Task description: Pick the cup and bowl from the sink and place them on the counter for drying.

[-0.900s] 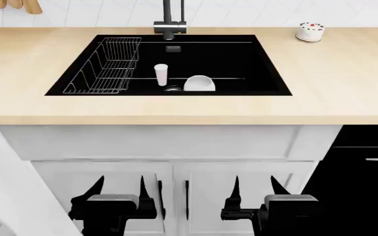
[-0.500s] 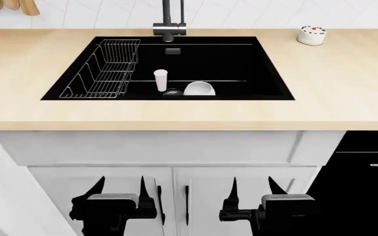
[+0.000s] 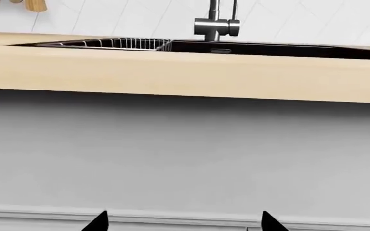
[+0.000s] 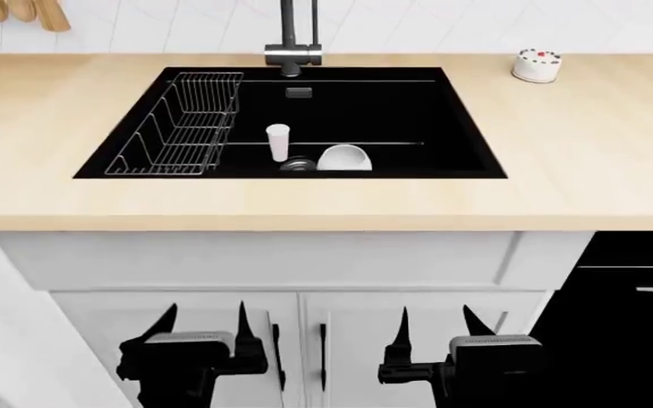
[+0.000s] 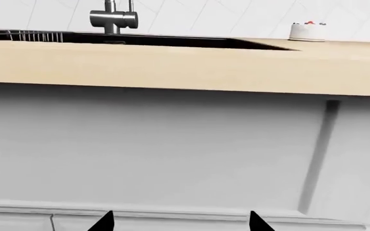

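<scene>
In the head view the black sink [image 4: 417, 110] is set into the beige counter [image 4: 576, 153]. A slim white cup [image 4: 278, 142] stands upright on its floor. Just right of it sits the white bowl [image 4: 343, 157], near the round drain [image 4: 298, 163]. Both grippers hang low in front of the cabinet doors, well below the counter edge. My left gripper [image 4: 204, 319] is open with nothing between its fingers, and so is my right gripper [image 4: 440, 320]. The wrist views show the counter's front edge [image 3: 185, 77], the sink rim [image 5: 191, 41] and the cabinet face.
A wire rack [image 4: 179, 127] fills the sink's left side. The dark faucet [image 4: 292, 38] rises behind the basin. A small white cake with red dots [image 4: 536, 65] sits at the back right of the counter. Wooden utensils [image 4: 20, 10] hang far left. A dark appliance [image 4: 633, 314] stands at right.
The head view has shifted slightly, so the counter and sink sit lower in the picture. Both grippers stay open at the same low spot.
</scene>
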`<state>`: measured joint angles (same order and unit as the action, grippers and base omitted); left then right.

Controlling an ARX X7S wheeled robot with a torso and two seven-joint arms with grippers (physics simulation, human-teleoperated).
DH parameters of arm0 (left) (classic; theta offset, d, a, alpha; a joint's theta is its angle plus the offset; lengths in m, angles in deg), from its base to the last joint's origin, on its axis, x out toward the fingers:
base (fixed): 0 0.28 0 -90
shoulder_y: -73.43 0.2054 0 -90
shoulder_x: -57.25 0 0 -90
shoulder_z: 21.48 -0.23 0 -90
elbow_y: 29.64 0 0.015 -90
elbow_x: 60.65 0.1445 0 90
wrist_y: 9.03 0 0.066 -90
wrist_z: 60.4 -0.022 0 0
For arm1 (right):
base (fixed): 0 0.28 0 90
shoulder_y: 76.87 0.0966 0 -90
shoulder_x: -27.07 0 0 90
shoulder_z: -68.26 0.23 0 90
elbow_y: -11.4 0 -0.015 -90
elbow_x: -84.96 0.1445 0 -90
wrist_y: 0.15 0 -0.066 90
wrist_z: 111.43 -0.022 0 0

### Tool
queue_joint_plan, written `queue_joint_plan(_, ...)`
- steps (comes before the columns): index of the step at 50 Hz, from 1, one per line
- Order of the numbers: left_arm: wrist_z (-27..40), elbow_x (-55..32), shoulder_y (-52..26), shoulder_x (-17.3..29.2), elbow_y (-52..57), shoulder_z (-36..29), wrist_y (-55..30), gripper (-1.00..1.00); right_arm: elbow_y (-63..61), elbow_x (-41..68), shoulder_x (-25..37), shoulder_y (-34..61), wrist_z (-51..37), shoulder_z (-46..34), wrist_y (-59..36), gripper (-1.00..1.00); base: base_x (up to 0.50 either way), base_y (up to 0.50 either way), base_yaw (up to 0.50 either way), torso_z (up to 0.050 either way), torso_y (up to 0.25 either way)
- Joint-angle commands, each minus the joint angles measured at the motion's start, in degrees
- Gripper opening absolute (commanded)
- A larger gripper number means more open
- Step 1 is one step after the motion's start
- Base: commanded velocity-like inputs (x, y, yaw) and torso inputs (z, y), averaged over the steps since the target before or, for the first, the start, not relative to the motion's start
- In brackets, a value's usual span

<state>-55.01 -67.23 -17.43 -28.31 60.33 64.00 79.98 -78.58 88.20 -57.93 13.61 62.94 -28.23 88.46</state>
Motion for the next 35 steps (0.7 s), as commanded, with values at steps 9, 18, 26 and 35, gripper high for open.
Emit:
queue_joint_plan(9,0.12,-2.56,0.11,0.85,-0.04,-0.49,1.83,1.0,-0.25,0.13,0.98,0.04,-1.56,-1.05,-0.47,1.0,0.0,0.0,0.0,0.05,0.0)
queue_joint_plan(18,0.8,-3.14,-0.1,1.36,-0.4,-1.09,2.1,1.0,-0.18,0.27,1.51,0.29,-2.26,-1.71,-0.68,1.0,0.0,0.0,0.0,0.05,0.0)
queue_joint_plan(26,1.32,-3.63,-0.23,1.72,-0.52,-1.58,2.43,1.0,-0.02,0.61,1.87,0.47,-2.8,-2.09,-0.69,1.0,0.0,0.0,0.0,0.05,0.0)
queue_joint_plan(35,1.8,-4.89,-0.55,1.92,-1.13,-1.72,2.29,1.0,0.16,1.03,2.2,0.56,-3.26,-2.56,-0.62,1.0,0.0,0.0,0.0,0.044,0.0)
